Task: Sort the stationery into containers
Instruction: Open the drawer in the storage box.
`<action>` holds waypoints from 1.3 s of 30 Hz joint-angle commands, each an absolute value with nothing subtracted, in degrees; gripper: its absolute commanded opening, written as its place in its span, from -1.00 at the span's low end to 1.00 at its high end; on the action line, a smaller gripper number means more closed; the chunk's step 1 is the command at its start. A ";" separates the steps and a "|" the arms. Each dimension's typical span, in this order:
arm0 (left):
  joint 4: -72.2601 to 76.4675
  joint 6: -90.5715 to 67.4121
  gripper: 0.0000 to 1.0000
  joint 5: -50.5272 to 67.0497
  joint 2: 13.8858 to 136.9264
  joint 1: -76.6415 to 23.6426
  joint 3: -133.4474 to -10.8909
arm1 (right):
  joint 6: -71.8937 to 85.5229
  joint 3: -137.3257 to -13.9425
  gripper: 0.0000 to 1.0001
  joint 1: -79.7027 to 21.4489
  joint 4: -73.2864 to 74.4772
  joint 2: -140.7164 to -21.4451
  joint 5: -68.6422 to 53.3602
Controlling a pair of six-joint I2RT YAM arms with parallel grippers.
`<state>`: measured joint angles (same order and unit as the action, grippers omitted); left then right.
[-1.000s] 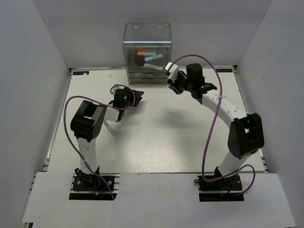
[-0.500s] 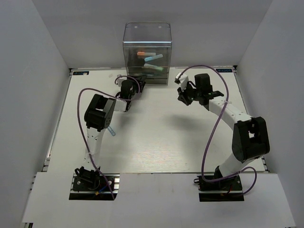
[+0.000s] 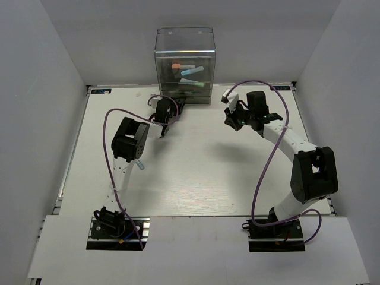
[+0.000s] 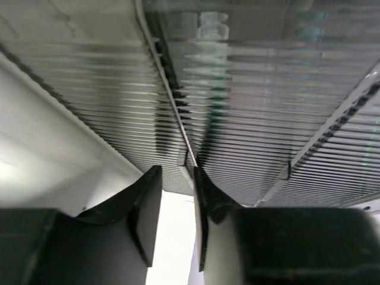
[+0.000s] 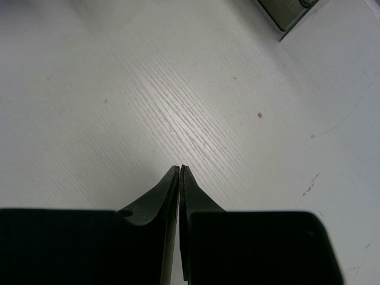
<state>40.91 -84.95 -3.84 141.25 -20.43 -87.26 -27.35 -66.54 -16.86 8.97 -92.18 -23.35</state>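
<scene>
The clear plastic drawer box (image 3: 184, 44) stands at the back centre. Inside its drawers lie an orange-capped marker (image 3: 177, 67), a light-blue marker (image 3: 192, 72) and a pale green one (image 3: 193, 85). My left gripper (image 3: 177, 104) is at the box's lower left front. In the left wrist view it (image 4: 177, 178) is open by a narrow gap with nothing between the fingers, right up against a ribbed drawer front (image 4: 249, 101). My right gripper (image 3: 228, 114) hovers right of the box. In the right wrist view it (image 5: 180, 170) is shut and empty over bare table.
A light-blue-capped marker (image 3: 140, 164) lies on the table beside the left arm's elbow. A corner of the box base (image 5: 289, 13) shows at the top of the right wrist view. Purple cables loop over both arms. White walls enclose the table.
My left gripper has moved forward and right to the box's lower drawers. My right gripper has drawn back from the box, to the right.
</scene>
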 commanded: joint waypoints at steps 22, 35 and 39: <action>47.72 -84.37 -1.00 -6.16 136.94 -21.00 -81.22 | -27.60 -68.38 -0.84 -16.79 9.05 -90.62 -26.71; 56.60 -84.37 -1.00 -2.72 124.11 -23.90 -59.25 | -27.07 -69.17 -0.76 -17.05 9.23 -91.49 -28.56; 56.51 -84.37 -0.69 -2.03 123.40 -24.43 -58.18 | -27.25 -69.52 -0.47 -17.14 9.67 -91.58 -29.35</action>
<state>56.36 -86.52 -3.51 127.70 -23.68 -59.05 -27.33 -66.81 -16.93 9.50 -92.18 -27.38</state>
